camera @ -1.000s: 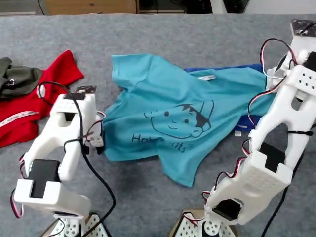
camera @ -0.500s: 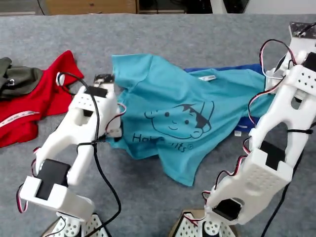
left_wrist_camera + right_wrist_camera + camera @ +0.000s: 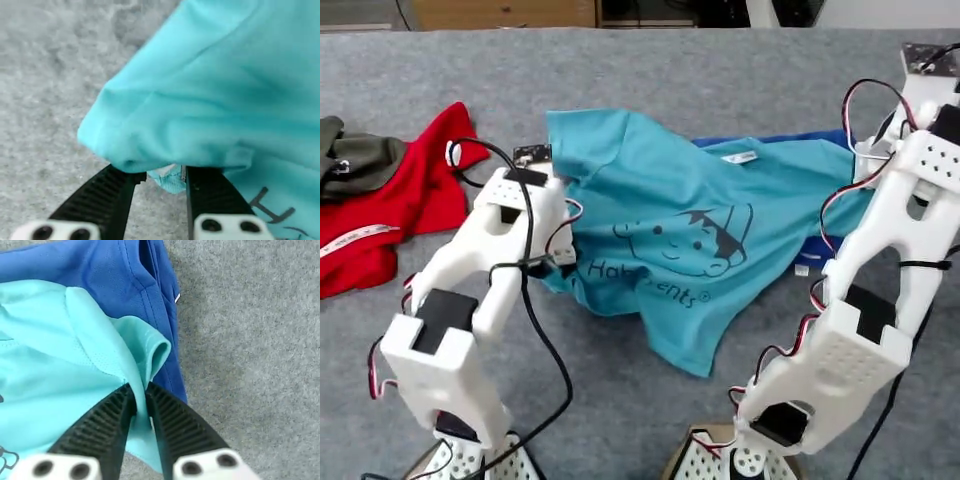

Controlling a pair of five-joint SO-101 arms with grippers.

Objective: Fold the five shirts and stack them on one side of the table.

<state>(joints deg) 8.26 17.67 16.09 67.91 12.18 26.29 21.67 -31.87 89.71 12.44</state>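
Teal shirt [image 3: 720, 200] over half-hidden blue shirt [image 3: 100, 270]

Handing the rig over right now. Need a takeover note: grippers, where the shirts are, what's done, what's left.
Grippers: the left gripper is part open at one edge of the teal shirt, with cloth bunched over its tips. The right gripper is shut on a fold at the opposite edge.
Shirts: the teal shirt lies open and wrinkled mid-table, print up, partly covering the blue shirt. The red shirt is crumpled on the left arm's side, with the dark olive shirt beside it at the edge.
Done: nothing folded, no stack.
Left: fold the teal shirt, then the others, and stack them on one side.
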